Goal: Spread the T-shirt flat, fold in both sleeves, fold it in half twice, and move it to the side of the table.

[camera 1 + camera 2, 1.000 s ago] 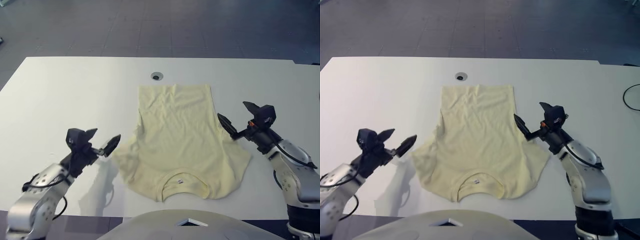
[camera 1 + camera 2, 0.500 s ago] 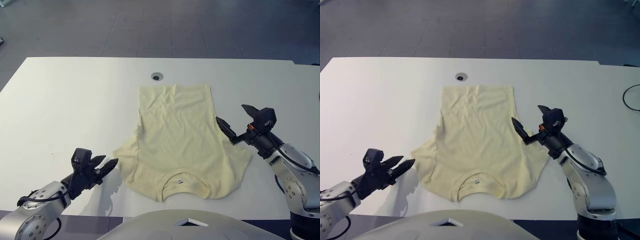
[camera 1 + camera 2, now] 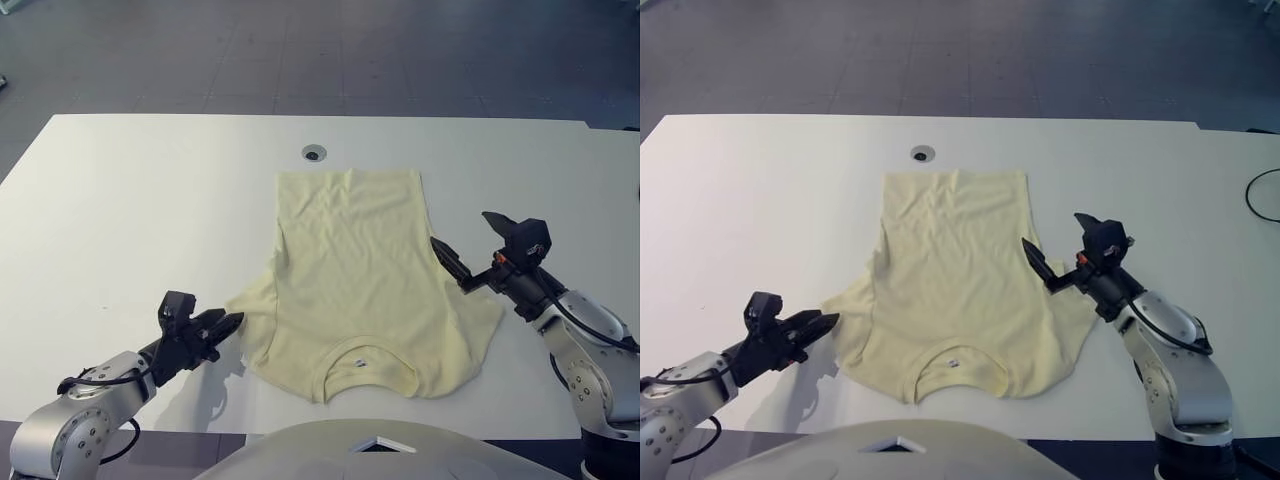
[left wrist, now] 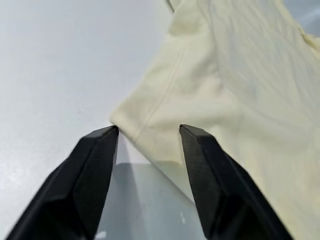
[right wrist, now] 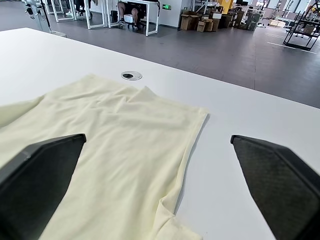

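A pale yellow T-shirt (image 3: 355,270) lies on the white table (image 3: 150,200), collar toward me and hem at the far end. Both sleeves are spread out to the sides, and the body is wrinkled. My left gripper (image 3: 222,324) sits low on the table, open, right at the tip of the left sleeve (image 3: 250,300). In the left wrist view the sleeve's corner (image 4: 170,95) lies between the open fingers (image 4: 100,150). My right gripper (image 3: 464,232) hovers open over the shirt's right edge, just beyond the right sleeve (image 3: 485,320), holding nothing.
A round cable hole (image 3: 314,152) sits in the table just past the shirt's hem. A black cable (image 3: 1265,190) loops at the table's far right edge. Bare tabletop stretches on both sides of the shirt.
My left gripper has dropped toward the table and moved right, up to the left sleeve's tip. The right gripper has edged slightly left over the shirt's side.
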You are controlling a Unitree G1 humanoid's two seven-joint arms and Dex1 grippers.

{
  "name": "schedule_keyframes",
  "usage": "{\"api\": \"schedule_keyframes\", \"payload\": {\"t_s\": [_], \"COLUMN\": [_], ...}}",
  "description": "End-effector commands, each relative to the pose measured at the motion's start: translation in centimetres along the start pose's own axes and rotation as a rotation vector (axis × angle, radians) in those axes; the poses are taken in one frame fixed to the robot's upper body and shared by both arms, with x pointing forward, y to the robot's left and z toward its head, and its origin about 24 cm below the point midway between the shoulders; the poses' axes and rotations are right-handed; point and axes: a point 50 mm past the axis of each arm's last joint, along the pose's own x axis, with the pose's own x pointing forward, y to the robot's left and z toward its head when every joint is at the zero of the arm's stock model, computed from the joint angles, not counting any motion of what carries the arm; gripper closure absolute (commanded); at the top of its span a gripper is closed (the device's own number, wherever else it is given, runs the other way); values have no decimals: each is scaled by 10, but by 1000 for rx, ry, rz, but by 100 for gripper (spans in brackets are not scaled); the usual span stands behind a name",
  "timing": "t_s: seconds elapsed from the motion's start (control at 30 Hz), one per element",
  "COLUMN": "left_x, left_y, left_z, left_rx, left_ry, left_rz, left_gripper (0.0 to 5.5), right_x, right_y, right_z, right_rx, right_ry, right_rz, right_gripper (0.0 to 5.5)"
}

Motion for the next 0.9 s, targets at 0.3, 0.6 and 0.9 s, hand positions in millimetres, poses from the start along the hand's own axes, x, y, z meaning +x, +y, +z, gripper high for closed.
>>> {"api": "schedule_keyframes", "payload": {"t_s": [0.3, 0.6, 0.9], "left_x": [4, 5, 2], "left_y": [13, 10, 4], "left_z": [0, -1, 25], "left_rx": [-23, 13, 45], "left_ry": [18, 26, -87], "left_rz": [57, 25, -46], "left_gripper": [348, 477, 549], "right_x": [0, 1, 1], "right_y": [3, 3, 3], "right_z": [-2, -2, -4], "right_rx": [-22, -33, -33], "right_ry": [8, 5, 5], "right_rz": [8, 7, 2], "right_gripper": [10, 10, 10]}}
